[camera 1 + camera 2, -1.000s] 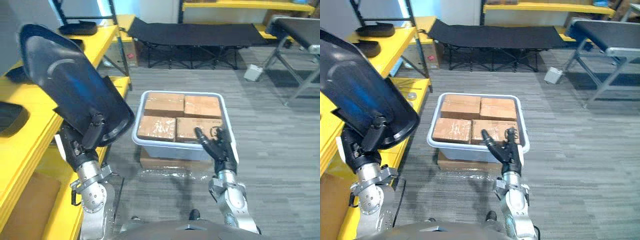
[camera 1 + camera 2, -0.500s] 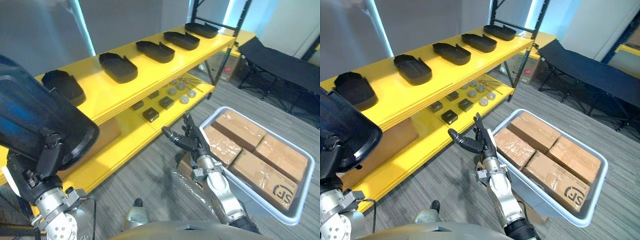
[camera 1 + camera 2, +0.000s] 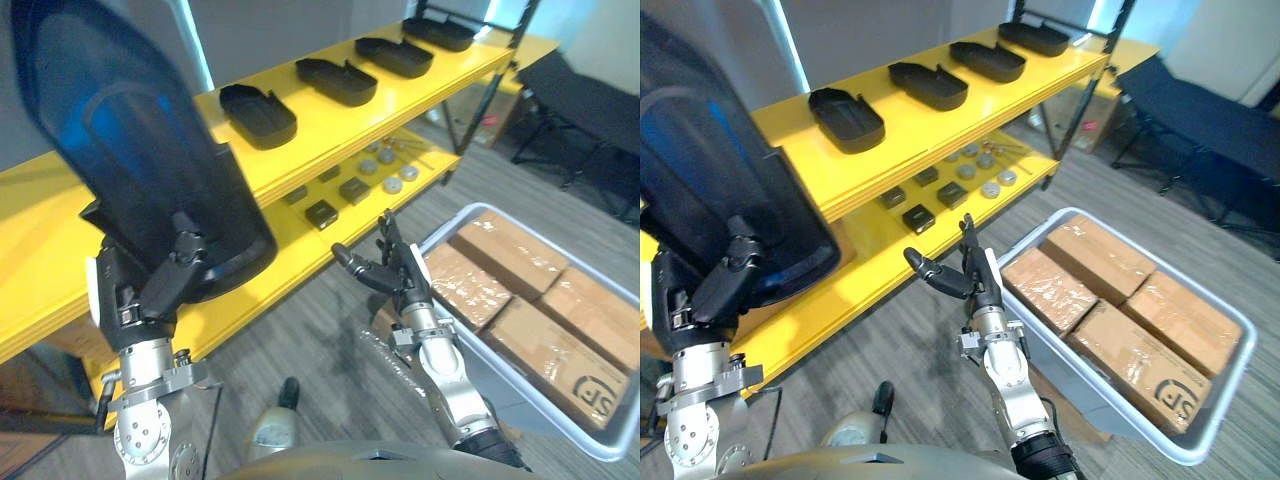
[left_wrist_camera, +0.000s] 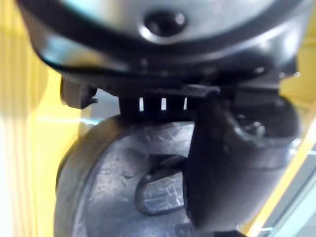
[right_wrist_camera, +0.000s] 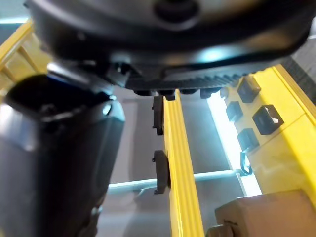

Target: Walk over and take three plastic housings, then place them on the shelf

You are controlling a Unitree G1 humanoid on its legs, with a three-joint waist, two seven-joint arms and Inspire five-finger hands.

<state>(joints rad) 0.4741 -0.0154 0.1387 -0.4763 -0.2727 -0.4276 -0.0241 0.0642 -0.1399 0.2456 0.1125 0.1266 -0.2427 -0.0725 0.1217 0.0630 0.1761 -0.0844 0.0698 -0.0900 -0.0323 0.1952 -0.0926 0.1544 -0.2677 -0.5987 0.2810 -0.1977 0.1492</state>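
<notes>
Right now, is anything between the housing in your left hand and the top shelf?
Nothing visible. The left hand holds the housing up by the top shelf's near end; the nearest placed housing lies farther along.

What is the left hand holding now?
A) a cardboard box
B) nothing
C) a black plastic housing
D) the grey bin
C: the left hand has its fingers curled round the big black plastic housing, beside the yellow shelf; the right hand is open and empty.
</notes>
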